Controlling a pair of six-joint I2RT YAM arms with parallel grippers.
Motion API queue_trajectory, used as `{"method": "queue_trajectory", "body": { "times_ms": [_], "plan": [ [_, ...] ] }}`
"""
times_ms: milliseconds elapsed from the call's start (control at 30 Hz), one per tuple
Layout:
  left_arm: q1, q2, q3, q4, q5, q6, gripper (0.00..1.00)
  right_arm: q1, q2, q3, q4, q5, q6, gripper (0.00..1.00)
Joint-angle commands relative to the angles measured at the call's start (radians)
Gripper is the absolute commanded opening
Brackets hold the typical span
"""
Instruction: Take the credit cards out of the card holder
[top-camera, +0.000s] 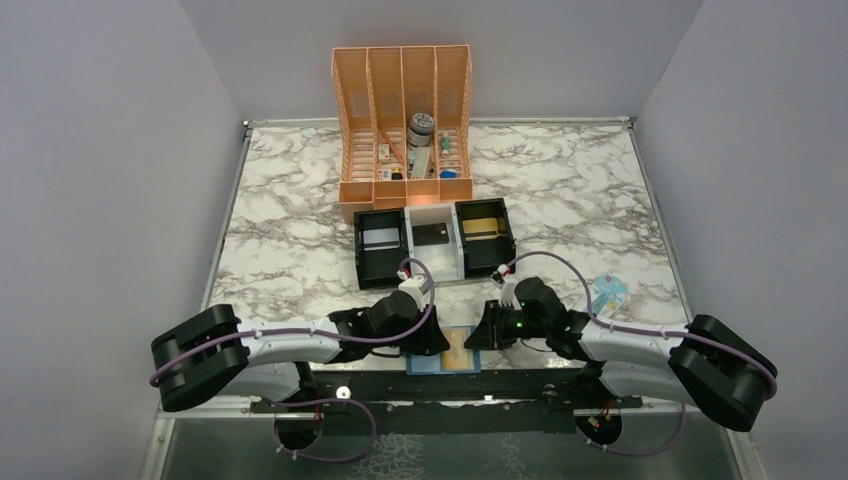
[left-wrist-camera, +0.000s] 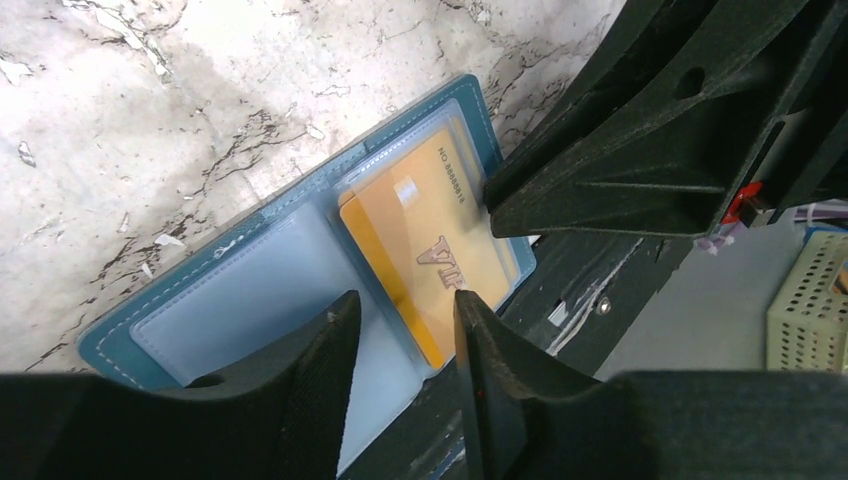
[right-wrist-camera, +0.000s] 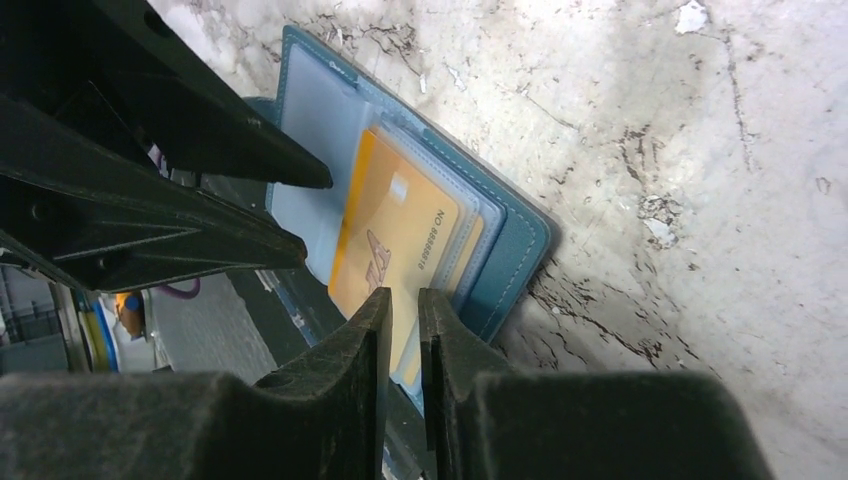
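Card holder (left-wrist-camera: 230, 290) open flat on worktop (left-wrist-camera: 150, 100), between both grippers. Credit card (left-wrist-camera: 430, 240) sits in its pocket, under the fingertips. Left gripper (left-wrist-camera: 400, 310): jaws apart, holding nothing. Right gripper (right-wrist-camera: 403, 305): jaws nearly together at the card's near edge; I cannot tell whether it grips. Gold card (top-camera: 483, 228) lies in tray (top-camera: 508, 250) beyond, so the task is probably part done.

The card holder (left-wrist-camera: 250, 280) is blue. The credit card (left-wrist-camera: 430, 240) is gold. The table (left-wrist-camera: 200, 80) is white with grey swirls.

The left gripper (top-camera: 437, 342) and right gripper (top-camera: 476, 335) flank the open card holder (top-camera: 422, 366).
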Motion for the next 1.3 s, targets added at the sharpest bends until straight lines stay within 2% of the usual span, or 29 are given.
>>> {"method": "queue_trajectory", "body": {
  "times_ms": [0, 333, 633, 767, 1033, 1267],
  "plan": [
    [-0.013, 0.019, -0.024, 0.062, -0.041, -0.050, 0.39, 0.009, -0.020, -0.020, -0.007, 0.085, 0.029, 0.17],
    [-0.027, 0.066, -0.089, 0.199, -0.051, -0.138, 0.29, 0.009, 0.005, -0.055, 0.044, 0.054, 0.039, 0.16],
    [-0.036, 0.099, -0.097, 0.260, -0.061, -0.171, 0.22, 0.009, 0.021, -0.058, 0.068, 0.038, 0.039, 0.16],
    [-0.036, 0.096, -0.102, 0.266, -0.065, -0.177, 0.15, 0.009, 0.017, -0.055, 0.055, 0.049, 0.037, 0.16],
    [-0.037, 0.011, -0.147, 0.264, -0.112, -0.190, 0.00, 0.008, -0.100, -0.020, -0.083, 0.119, 0.007, 0.16],
    [-0.037, 0.002, -0.159, 0.264, -0.116, -0.194, 0.00, 0.009, -0.162, 0.002, -0.074, 0.037, -0.009, 0.16]
  ]
}}
